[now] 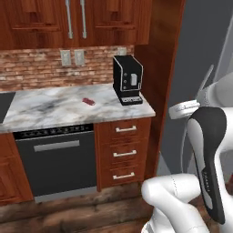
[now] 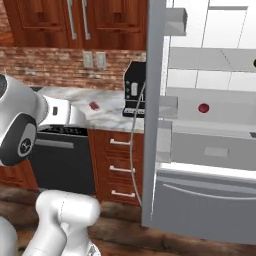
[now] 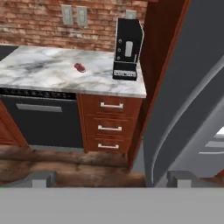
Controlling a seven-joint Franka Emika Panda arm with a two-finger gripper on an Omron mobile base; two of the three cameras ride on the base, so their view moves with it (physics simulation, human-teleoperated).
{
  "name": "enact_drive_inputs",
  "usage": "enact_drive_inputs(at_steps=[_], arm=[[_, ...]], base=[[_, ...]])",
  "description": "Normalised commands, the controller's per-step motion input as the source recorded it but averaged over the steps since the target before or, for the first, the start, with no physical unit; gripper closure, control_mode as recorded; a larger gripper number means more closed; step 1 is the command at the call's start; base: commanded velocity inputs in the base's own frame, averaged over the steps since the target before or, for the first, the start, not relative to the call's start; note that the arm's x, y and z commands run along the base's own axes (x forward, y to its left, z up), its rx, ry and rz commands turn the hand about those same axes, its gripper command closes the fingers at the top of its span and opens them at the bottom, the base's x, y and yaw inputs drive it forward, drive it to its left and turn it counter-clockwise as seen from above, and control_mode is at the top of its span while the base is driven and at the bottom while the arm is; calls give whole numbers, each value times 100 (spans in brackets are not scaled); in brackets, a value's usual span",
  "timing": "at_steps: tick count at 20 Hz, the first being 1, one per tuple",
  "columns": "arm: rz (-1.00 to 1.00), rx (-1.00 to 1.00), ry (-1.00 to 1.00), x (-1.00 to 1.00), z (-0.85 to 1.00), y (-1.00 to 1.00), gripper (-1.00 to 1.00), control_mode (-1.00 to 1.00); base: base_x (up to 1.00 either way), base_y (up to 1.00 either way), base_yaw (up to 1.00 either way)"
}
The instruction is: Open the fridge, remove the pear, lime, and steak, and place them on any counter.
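1. Red-pink against pale marble, the steak lies flat on the counter, left of the black coffee machine and well apart from it.
2. In the left base view the steak's long axis runs on a slant, from upper left to lower right; in the hand view it reads as a small oval with no clear tip to point anywhere.
3. The fridge stands open, its grey door swung out edge-on in the right base view.
4. A small dark red roundish thing, judged to be the pear, sits on a white shelf inside, well right of the door's edge and at about counter height.
5. The lime cannot be made out.
6. The gripper hangs spread wide with nothing between its tips, beside the open door.
7. The coming move turns on this: the pear lies to the claw's right and below it, past the door, so the hand would likely have to swing right and come down to reach the shelf.
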Motion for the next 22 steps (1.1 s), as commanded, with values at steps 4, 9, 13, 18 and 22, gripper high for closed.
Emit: enact_drive_inputs(at_steps=[4, 9, 13, 18, 22], arm=[[0, 0, 0, 0, 0, 0, -100, 100], [0, 0, 0, 0, 0, 0, -100, 100], [0, 0, 0, 0, 0, 0, -100, 100], [0, 0, 0, 0, 0, 0, -100, 100], [0, 0, 0, 0, 0, 0, -100, 100]], base=[[-39, -11, 1], [8, -97, 8], [6, -100, 10], [0, -100, 8], [14, -93, 6]])
